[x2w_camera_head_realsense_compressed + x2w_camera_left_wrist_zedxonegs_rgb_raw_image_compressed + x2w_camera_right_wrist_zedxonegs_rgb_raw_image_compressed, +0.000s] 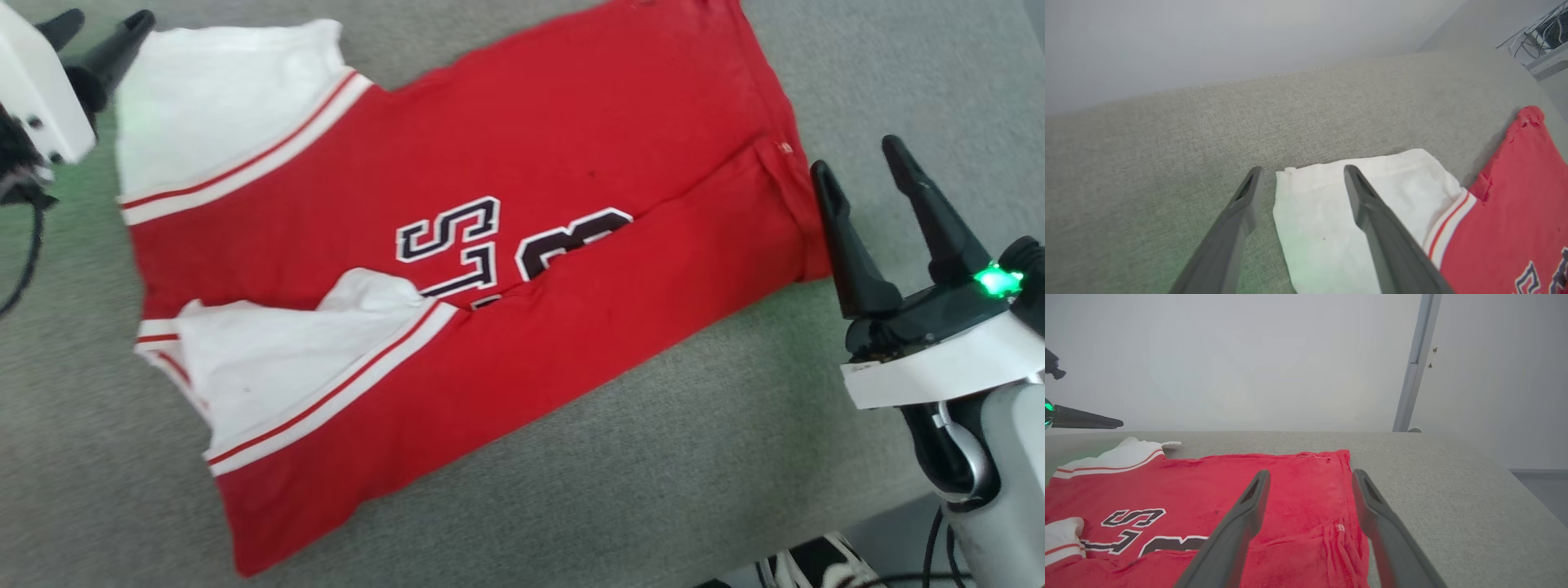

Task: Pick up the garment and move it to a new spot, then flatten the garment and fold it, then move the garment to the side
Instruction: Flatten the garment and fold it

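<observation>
The left gripper (108, 20) is held open at the far left. Its fingers are spread either side of the outer corner of the upper white sleeve (220, 98), and nothing is gripped.

The garment (571, 155) lies spread on the grey fabric-covered table (735, 425), sleeves to the left and hem to the right. Its near long edge is folded over the body, so the lower white sleeve (277, 359) and the folded band cover the bottom of the lettering (457, 237). The far long side is not yet folded, and folding it is judged to be the step in hand.

The right gripper (856, 155) is open and empty, just beside the hem at its near end.

For a clean fold:

1. The upper sleeve should be pinched close to its striped seam rather than at the loose tip, so that the cloth does not sag.
2. The right gripper should be brought to the far hem corner (735, 12) before any lift is made.
3. Both ends should be raised together and only slightly, then carried toward the near side in parallel, so that the crease runs straight.
4. The near fold should not be dragged.
5. The cloth should be released only when the edges lie matched.
</observation>
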